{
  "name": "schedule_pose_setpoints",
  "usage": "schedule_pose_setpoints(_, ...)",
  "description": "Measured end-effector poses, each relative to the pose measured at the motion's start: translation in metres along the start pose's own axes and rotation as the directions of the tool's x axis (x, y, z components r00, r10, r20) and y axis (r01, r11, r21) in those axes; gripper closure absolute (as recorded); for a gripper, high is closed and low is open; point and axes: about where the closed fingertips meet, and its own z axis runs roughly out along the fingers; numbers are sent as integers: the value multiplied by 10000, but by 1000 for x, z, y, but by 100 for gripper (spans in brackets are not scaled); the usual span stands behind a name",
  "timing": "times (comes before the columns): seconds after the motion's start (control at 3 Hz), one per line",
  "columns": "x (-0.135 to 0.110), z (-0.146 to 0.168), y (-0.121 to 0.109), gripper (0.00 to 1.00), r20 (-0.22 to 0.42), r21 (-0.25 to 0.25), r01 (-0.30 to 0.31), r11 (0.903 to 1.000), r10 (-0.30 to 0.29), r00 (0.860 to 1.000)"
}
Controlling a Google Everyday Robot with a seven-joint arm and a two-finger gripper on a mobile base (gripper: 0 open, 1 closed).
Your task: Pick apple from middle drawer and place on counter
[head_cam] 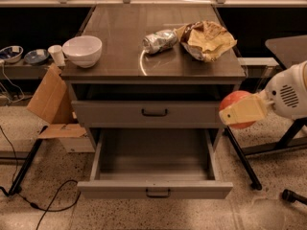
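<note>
The gripper (234,112) hangs just right of the cabinet, its jaws pinching the apple (233,98), which sits below the level of the counter (120,32) and clear of the open, emptied middle drawer (115,189). Rising too close could knock the fruit against the counter's right edge and squeeze it out of a smooth grip. The near corner is crowded by the crumpled snack bag (207,40) and foil packet (159,40), and a round apple may roll on that glossy top
</note>
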Motion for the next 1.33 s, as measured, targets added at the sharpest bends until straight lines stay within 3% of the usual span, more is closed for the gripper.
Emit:
schedule_pose_setpoints(0.33, -20, 4, 1, 100, -41, 188, 38, 9998, -37, 10000)
schedule_pose_setpoints(1.0, -109, 17, 9, 100, 319, 503, 375, 9980, -392, 9987)
schedule_pose_setpoints(1.33, -156, 31, 46, 100, 628, 428, 975, 9943, -1001, 9930)
